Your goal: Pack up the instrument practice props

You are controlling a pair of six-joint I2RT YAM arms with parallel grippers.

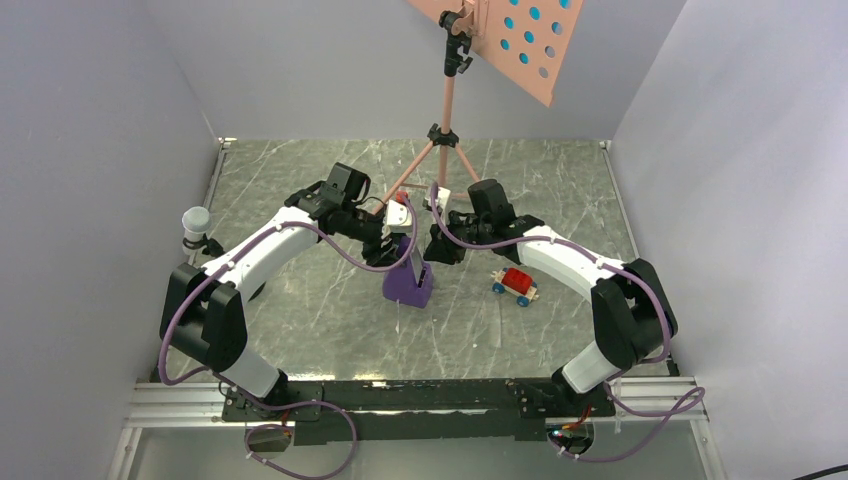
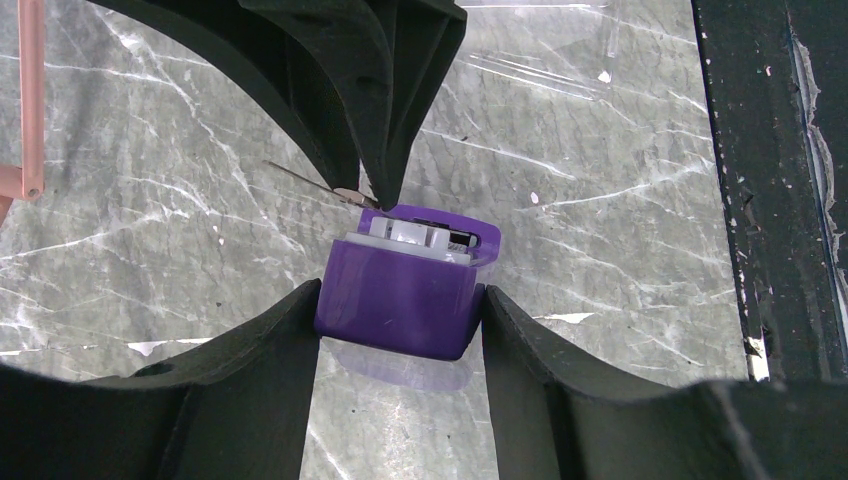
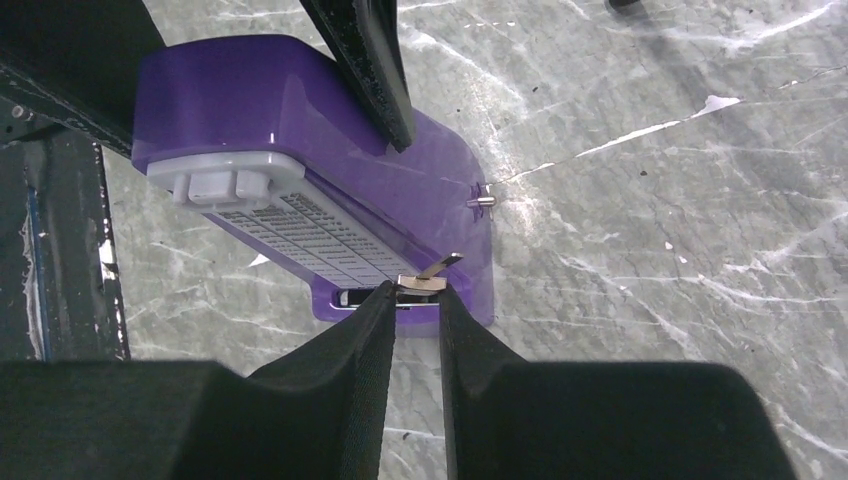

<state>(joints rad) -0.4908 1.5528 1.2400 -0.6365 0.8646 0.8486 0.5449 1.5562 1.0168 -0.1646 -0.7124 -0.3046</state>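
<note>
Left gripper (image 2: 400,292) clamps small purple pyramid-shaped plastic metronome (image 3: 230,100); right gripper (image 3: 415,295) jaws pinched on its thin metal pendulum tip (image 3: 425,280). Risk: pendulum likely bends if pulled sideways.

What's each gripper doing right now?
Left gripper: closed on the purple metronome.
Right gripper: closed on its metal pendulum.

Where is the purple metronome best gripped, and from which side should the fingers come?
Across its two flat side walls, coming in at a slant from the side: the purple metronome stands upright, and the left gripper holds it so. The thin pendulum looks too frail.
</note>
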